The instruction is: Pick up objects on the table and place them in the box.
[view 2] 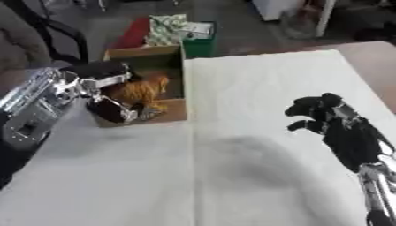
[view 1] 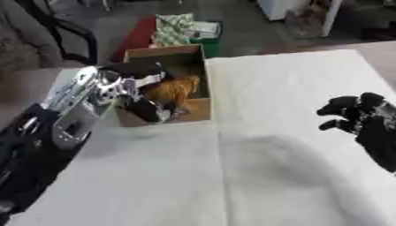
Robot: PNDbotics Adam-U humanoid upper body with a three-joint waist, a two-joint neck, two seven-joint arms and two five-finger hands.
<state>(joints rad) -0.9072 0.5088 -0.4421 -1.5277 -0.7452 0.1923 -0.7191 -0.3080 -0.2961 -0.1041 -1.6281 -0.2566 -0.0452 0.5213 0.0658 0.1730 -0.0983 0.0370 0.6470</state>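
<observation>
A cardboard box [view 1: 197, 107] stands at the table's far left edge. At its front wall is an orange plush thing [view 1: 173, 88]. My left hand [view 1: 139, 88] is in the air at the box's front wall, its black fingers [view 2: 114, 110] curled around the orange thing, holding it up. My right hand [view 2: 329, 117] hovers above the right side of the table with its fingers curled and nothing in them.
A white cloth covers the table [view 1: 263, 167]. Behind the box, on the floor, stand a green bin [view 1: 207, 39] with patterned fabric [view 1: 173, 27] and a red object [view 1: 136, 35]. A black chair [view 1: 54, 35] is at the far left.
</observation>
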